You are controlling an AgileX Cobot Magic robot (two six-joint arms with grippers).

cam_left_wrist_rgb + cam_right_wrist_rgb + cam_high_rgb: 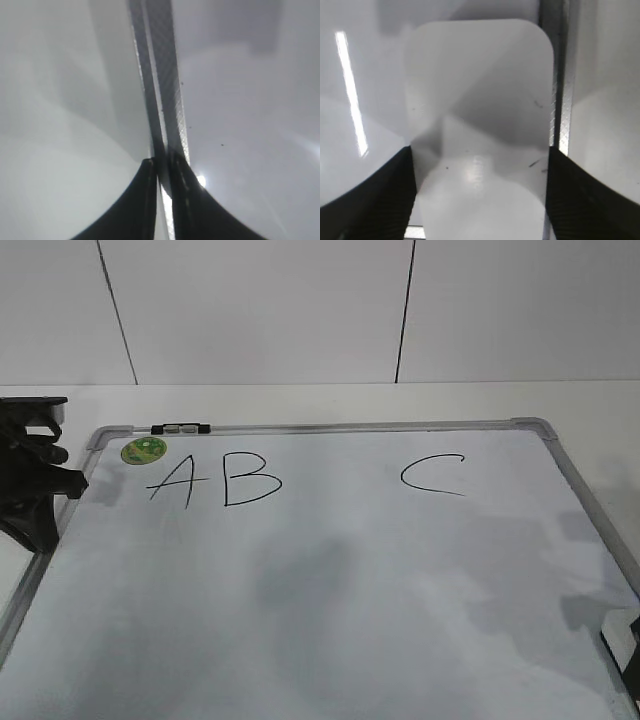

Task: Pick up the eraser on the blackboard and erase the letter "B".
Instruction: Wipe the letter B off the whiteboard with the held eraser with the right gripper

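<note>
Lying flat on the white desk (600, 405), the whiteboard (330, 590) fills most of the surface, its grey frame running close to the desk's left and right edges. The letter "B" (250, 478) stands intact in black marker near the board's far left corner, just beside an "A" (178, 482); a "C" (433, 475) sits well apart toward the far right. A round green sticker (143, 450) lies above the "A", and a small black-and-silver clip (180, 427) is on the far frame rail.

The eraser (480, 130) is at the board's near right corner, touching the right frame rail on one side. In the exterior view only a sliver of it shows at the lower right corner of the frame (625, 640). Right gripper (480, 195): fingers spread, one dark pad against each long side of the eraser; contact looks close on both sides, but whether they actually press it I cannot tell.

Left gripper (161, 167): fingers brought together with only a thin slit between them, nothing held, poised over the board's left frame rail. In the exterior view the left arm (30, 480) sits at the desk's left edge beside the board's far left corner.
</note>
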